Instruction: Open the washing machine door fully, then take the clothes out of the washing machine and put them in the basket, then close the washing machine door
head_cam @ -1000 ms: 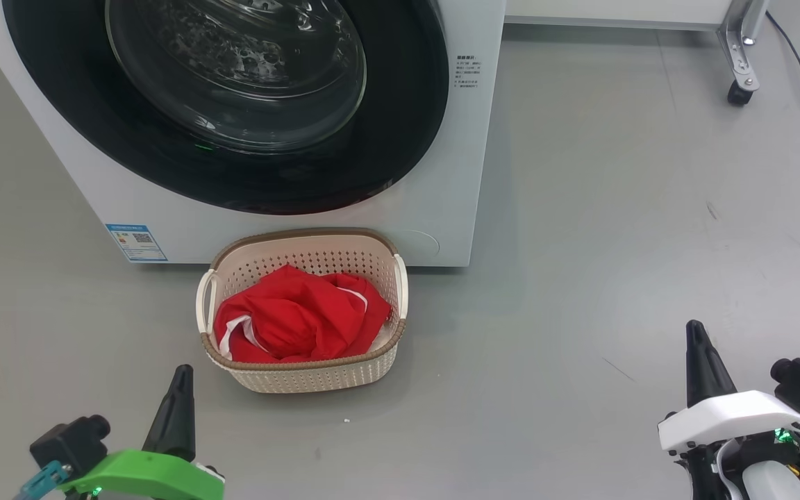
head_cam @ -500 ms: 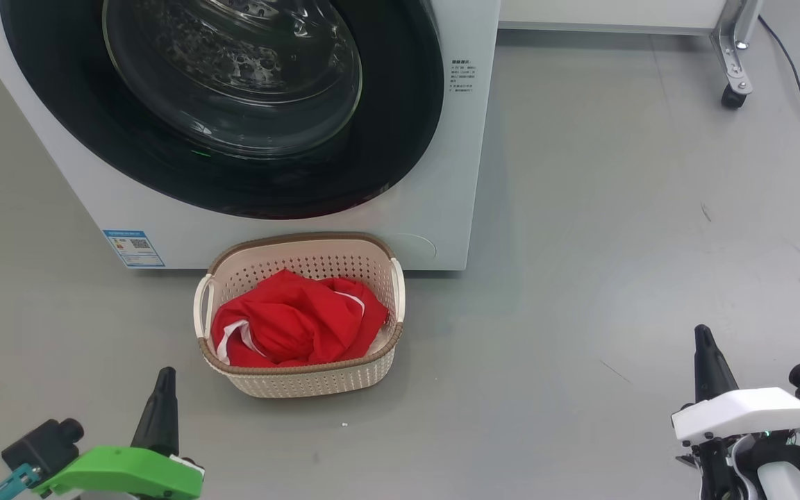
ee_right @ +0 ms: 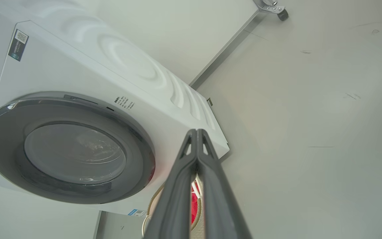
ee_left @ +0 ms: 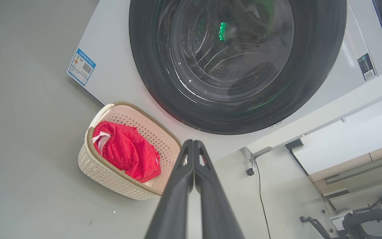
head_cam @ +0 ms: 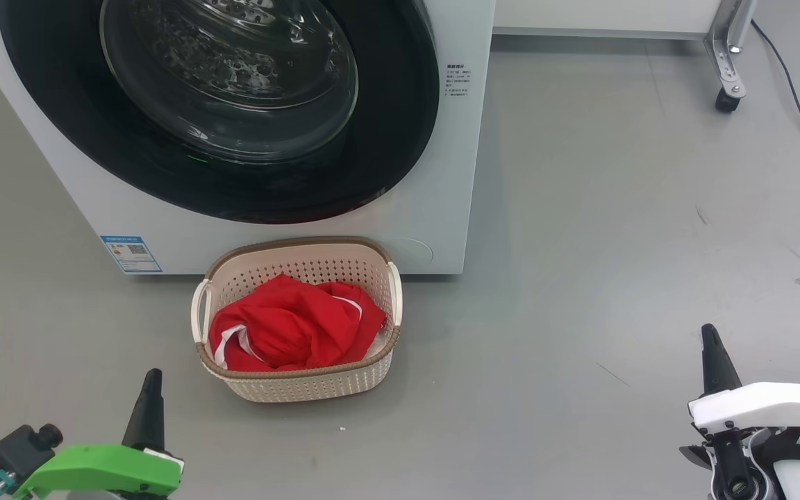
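Left gripper [head_cam: 152, 382] and right gripper [head_cam: 711, 340] sit pinched together, empty, at the lower corners. At centre, the clothes [head_cam: 289, 326] lie in the basket [head_cam: 289, 244]. Above, the washing machine door [head_cam: 386, 139] looks closed on the washing machine [head_cam: 442, 208], so the task seems finished.

Grey floor [head_cam: 580, 243] — washing machine [head_cam: 452, 173], basket [head_cam: 303, 386] just before it
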{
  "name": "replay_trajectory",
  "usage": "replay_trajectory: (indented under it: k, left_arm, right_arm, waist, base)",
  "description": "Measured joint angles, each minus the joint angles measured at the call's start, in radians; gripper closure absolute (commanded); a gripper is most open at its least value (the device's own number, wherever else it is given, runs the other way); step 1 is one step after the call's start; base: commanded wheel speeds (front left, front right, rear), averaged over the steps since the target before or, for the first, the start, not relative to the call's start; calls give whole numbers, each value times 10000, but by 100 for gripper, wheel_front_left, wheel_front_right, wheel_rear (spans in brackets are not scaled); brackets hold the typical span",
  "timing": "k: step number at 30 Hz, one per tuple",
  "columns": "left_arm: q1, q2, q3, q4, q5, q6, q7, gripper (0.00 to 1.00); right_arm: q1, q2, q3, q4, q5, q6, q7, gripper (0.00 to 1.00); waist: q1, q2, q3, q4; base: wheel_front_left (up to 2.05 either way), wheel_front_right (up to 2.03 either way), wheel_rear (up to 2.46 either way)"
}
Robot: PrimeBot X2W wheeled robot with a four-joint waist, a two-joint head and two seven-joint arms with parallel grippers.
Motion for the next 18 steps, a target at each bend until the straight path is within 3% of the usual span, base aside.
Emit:
replay_trajectory:
  k: [18]
  left_arm:
    - [-84,-38,472,15,-2157,0,625,100]
  right_arm:
    - [-57,84,-518,27,2353,90,656,100]
  waist:
    - [0,0,-123,-97]
  base:
    - [0,0,0]
